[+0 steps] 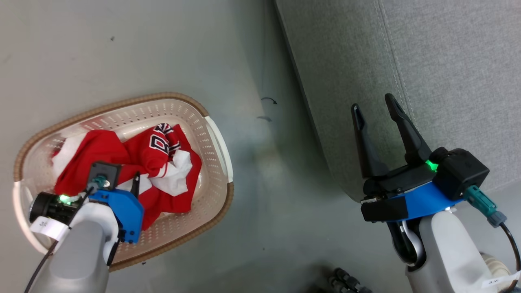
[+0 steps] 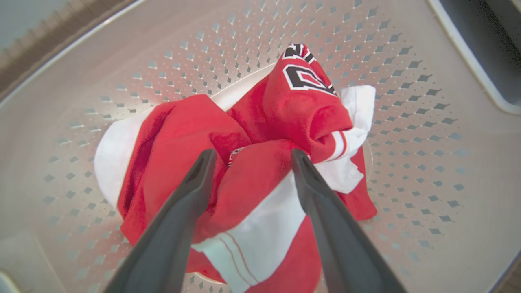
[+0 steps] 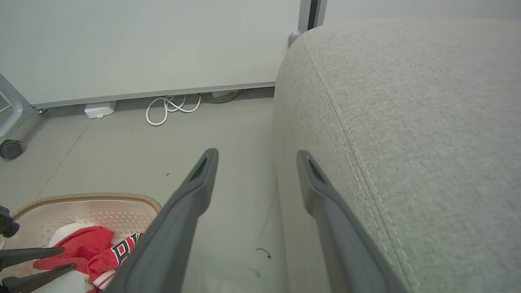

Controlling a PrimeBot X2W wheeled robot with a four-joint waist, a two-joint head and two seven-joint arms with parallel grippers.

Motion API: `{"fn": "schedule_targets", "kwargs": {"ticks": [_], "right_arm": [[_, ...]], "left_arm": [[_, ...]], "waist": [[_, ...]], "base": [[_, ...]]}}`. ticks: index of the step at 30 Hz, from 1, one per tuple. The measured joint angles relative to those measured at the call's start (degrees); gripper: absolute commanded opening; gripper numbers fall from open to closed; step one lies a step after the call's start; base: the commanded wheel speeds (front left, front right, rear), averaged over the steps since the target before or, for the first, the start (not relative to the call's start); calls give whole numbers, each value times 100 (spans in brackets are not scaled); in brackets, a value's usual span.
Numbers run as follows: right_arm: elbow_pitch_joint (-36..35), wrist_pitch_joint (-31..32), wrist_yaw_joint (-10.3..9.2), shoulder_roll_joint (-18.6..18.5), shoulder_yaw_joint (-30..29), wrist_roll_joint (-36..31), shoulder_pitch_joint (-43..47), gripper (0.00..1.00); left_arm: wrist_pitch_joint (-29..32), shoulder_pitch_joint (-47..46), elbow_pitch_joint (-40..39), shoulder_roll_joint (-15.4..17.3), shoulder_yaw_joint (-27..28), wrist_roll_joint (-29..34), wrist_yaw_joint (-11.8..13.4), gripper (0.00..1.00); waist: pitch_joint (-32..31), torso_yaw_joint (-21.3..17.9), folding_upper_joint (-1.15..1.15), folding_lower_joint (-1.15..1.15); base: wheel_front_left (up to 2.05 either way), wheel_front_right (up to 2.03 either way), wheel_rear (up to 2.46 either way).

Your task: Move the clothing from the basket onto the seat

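Note:
The cream basket [image 1: 122, 101] with its brown rim stands on the floor at the left. Red clothing [image 1: 154, 154] with white panels and black-and-white lettering lies crumpled inside it. My left gripper [image 2: 250, 156] points down into the basket [image 2: 203, 40], open, its two fingers straddling a red fold of the clothing [image 2: 264, 122]; nothing is gripped. My right gripper [image 1: 373, 103] hovers open and empty by the front edge of the grey seat [image 1: 447, 81]. In the right wrist view its fingers frame the floor beside the seat [image 3: 407, 122], with the basket [image 3: 81, 197] at the lower left.
Grey floor [image 1: 264, 183] separates basket and seat, with small dark marks [image 1: 268, 100]. By the far wall lie a white cable [image 3: 171, 108], a white box [image 3: 99, 110] and a caster wheel [image 3: 10, 148]. A dark object [image 1: 346, 280] sits at the bottom edge.

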Motion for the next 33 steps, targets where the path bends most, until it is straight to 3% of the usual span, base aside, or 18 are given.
{"fn": "schedule_targets", "kwargs": {"ticks": [15,16,17,18,33], "right_arm": [[-108,0,0,1,185,222,-64,100],[-112,0,0,1,189,222,-73,100],[-114,0,0,1,191,222,-86,100],[-119,0,0,1,192,222,-98,100],[-84,-1,0,1,140,126,-147,100]], "left_arm": [[909,-495,983,-68,-448,223,44,100],[1003,-538,1048,-81,-470,231,44,89],[1061,-569,1091,-93,-485,233,45,35],[1066,-592,1107,-98,-517,241,45,0],[603,-717,1386,-318,-581,-80,-63,0]], "waist": [[455,-164,0,0],[466,-157,0,0],[475,-149,0,-1],[482,-142,0,0],[307,51,0,-1]], "base": [[0,0,0],[0,0,0],[0,0,0],[0,0,0],[0,0,0]]}}
